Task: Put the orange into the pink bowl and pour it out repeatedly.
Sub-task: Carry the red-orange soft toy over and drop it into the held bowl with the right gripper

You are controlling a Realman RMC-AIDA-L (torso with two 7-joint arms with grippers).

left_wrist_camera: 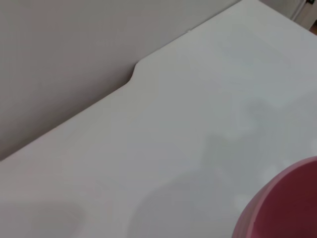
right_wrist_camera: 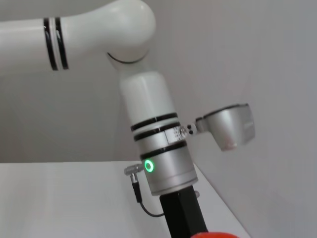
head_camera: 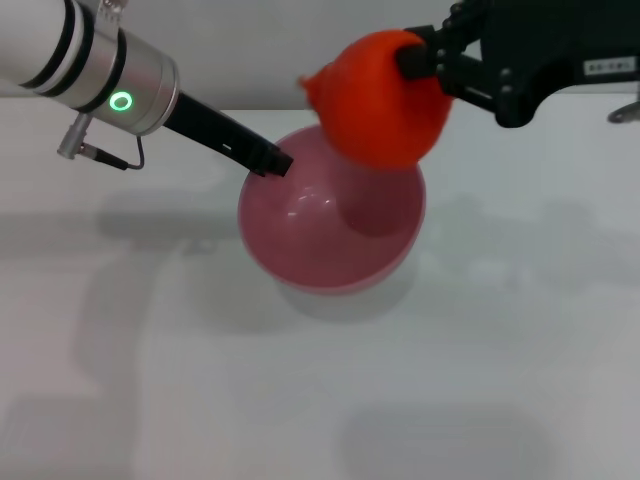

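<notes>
1. The left gripper is carrying the bowl (head_camera: 300, 260), which is just below both grippers; glossy plastic, probably light and slippery, best taken by its thin rim.
2. The left gripper (head_camera: 272, 160) is touching the bowl's far rim; I cannot tell how its fingers are standing.
3. The right gripper (head_camera: 425, 62) is pinching the orange (head_camera: 375, 110) above the bowl; it looks light and lumpy.
</notes>
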